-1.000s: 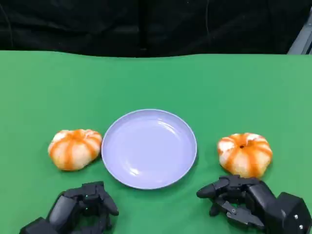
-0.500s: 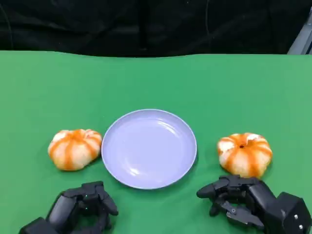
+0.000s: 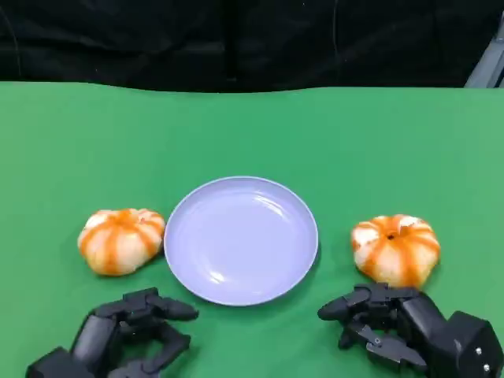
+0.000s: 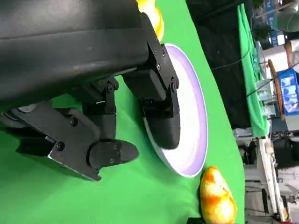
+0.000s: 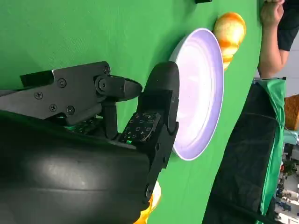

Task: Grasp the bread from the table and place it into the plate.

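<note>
- Green cloth (image 3: 252, 134) covers the whole table, and behind its far edge hangs a black curtain (image 3: 236, 39).
- Lilac plate (image 3: 241, 239) lies in the middle with nothing in it.
- One orange-striped bread (image 3: 120, 240) sits just beside the plate's left rim, the other bread (image 3: 395, 249) near its right side.
- Left hand (image 3: 118, 335) rests on the cloth, fingers spread, holding nothing.
- Right hand (image 3: 394, 327) is just in front of the right bread, fingers apart, holding nothing.
- A person's arm (image 5: 271, 37) shows beyond the table.

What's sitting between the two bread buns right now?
In the head view, the lilac plate, with nothing on it, lies between the left bun and the right bun.
</note>
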### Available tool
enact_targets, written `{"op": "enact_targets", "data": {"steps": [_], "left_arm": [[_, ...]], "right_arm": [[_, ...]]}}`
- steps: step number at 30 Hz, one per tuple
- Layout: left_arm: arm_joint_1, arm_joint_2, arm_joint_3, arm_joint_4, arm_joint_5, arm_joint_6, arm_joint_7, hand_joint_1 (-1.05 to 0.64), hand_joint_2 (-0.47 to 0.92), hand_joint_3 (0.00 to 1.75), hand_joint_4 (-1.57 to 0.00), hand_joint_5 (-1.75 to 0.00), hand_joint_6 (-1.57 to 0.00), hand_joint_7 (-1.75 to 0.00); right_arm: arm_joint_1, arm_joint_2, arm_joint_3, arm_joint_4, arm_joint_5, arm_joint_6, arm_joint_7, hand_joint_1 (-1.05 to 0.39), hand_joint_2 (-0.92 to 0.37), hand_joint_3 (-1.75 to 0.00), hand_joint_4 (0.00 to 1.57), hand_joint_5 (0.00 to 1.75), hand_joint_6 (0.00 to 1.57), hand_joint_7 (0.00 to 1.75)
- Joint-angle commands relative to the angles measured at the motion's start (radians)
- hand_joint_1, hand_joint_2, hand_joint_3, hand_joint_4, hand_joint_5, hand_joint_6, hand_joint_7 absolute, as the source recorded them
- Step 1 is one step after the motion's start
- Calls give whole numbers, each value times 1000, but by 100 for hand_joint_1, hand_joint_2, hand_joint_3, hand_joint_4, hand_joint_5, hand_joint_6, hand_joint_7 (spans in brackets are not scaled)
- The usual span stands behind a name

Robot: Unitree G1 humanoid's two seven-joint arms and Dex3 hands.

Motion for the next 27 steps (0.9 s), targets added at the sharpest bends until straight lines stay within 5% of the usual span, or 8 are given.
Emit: {"op": "enact_targets", "data": {"steps": [1, 8, 25, 27], "left_arm": [[-1, 4, 19, -22, -45, 11, -36, -31, 92, 22, -84, -35, -86, -2], [-6, 6, 47, -30, -65, -79, -22, -51, 92, 23, -81, -18, -65, 0], [-36, 22, 119, -93, -159, -161, -50, -71, 92, 24, -63, -6, -46, 0], [-67, 82, 122, -71, -55, -208, 17, -73, 92, 27, -58, -3, -46, 0]], "right_arm": [[11, -17, -4, 24, -5, 21, 4, -3, -92, -41, 76, 128, 102, 49], [12, -18, -3, 25, -10, 15, -2, -3, -92, -41, 75, 132, 102, 50], [12, -14, -6, 18, -4, 26, 1, -3, -92, -41, 75, 130, 103, 51], [7, -15, -5, 22, -7, 23, -1, -3, -92, -42, 75, 130, 102, 51]]}}
